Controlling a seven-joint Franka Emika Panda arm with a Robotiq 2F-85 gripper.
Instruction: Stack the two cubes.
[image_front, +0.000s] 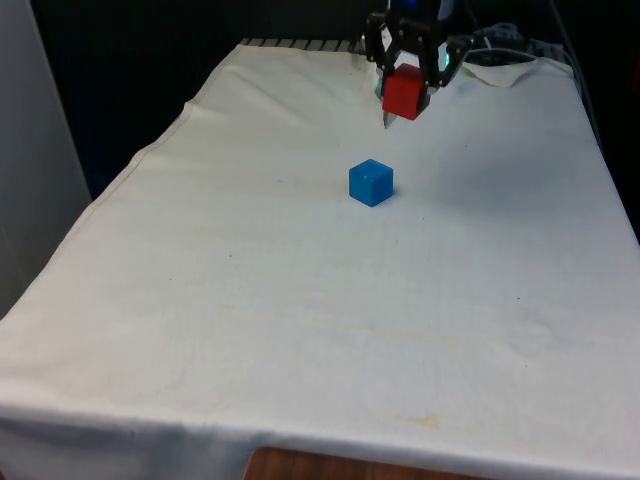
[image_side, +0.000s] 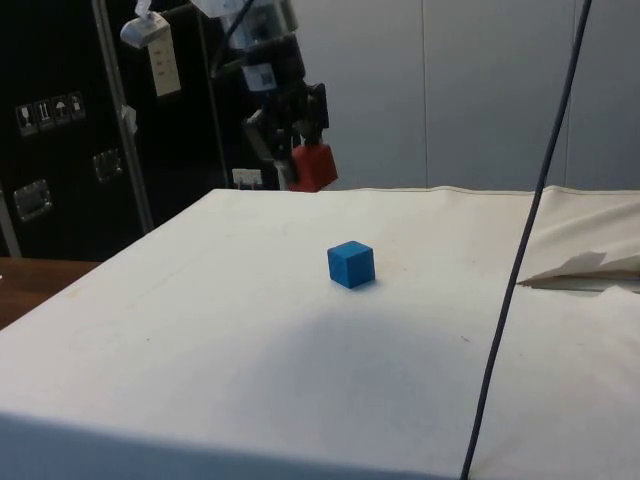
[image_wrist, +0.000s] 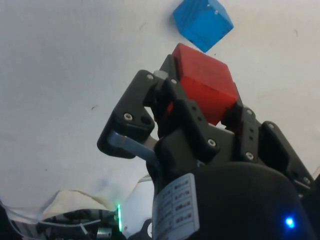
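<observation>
A red cube (image_front: 404, 93) hangs in the air above the white cloth, with my gripper (image_front: 406, 98) shut on it. The side view has the red cube (image_side: 314, 166) well clear of the table, held between the black fingers (image_side: 284, 150). A blue cube (image_front: 371, 182) rests on the cloth, nearer the camera than the gripper in the front view and slightly to the front view's left of it. In the wrist view the red cube (image_wrist: 205, 88) sits between the fingers with the blue cube (image_wrist: 203, 22) on the cloth beyond it, apart from it.
The white cloth (image_front: 250, 300) covers the table, with its edges at the front view's left and right. Crumpled cloth and cables (image_front: 505, 60) lie at the far right corner. A thin dark cable (image_side: 530, 250) hangs across the side view.
</observation>
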